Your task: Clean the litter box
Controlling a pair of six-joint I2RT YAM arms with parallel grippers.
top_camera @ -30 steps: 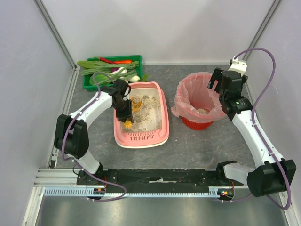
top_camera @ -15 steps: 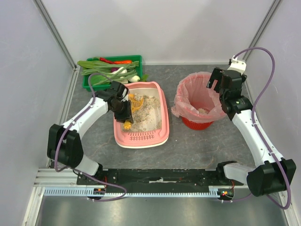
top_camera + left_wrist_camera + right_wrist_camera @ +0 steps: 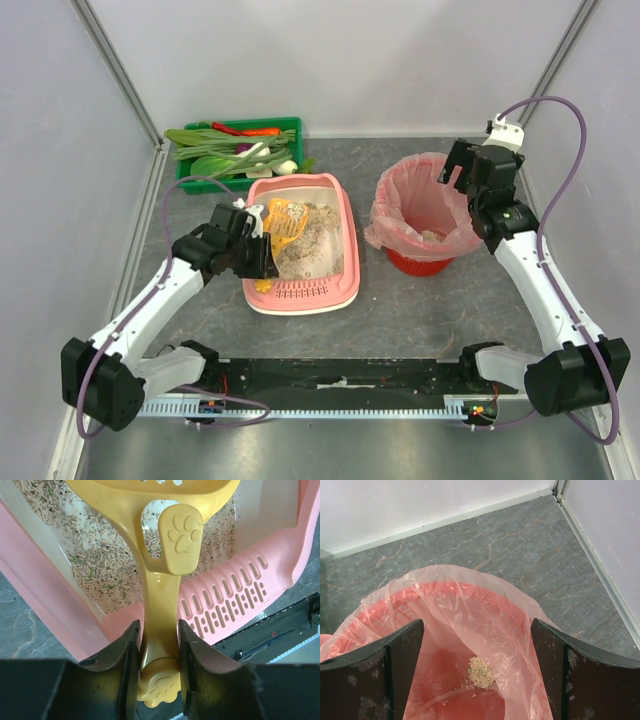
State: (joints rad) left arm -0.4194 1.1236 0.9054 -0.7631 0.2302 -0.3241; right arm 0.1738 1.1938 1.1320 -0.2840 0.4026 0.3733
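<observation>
Since the earlier frames our left arm's elbow has swung out toward the lower left, and the left gripper [image 3: 254, 250] has drawn back to the left rim of the litter box [image 3: 302, 291]. On the grey table [image 3: 400, 310] that pink box sits centre left in the overhead view, with sandy litter inside and its slotted ledge at the lower end. Right of it stands the red bin [image 3: 415, 262] with its pink bag. The right gripper [image 3: 455, 178] hangs above the bin, jaws spread wide. At upper left we see a green crate [image 3: 186, 181] of vegetables. The left gripper is clamped on the handle of the yellow scoop [image 3: 161, 597], whose bowl lies over the litter. The bowl is perhaps loaded, but the overhead view is too coarse to say. A few pellets [image 3: 480, 672] lie at the bottom of the bag.
</observation>
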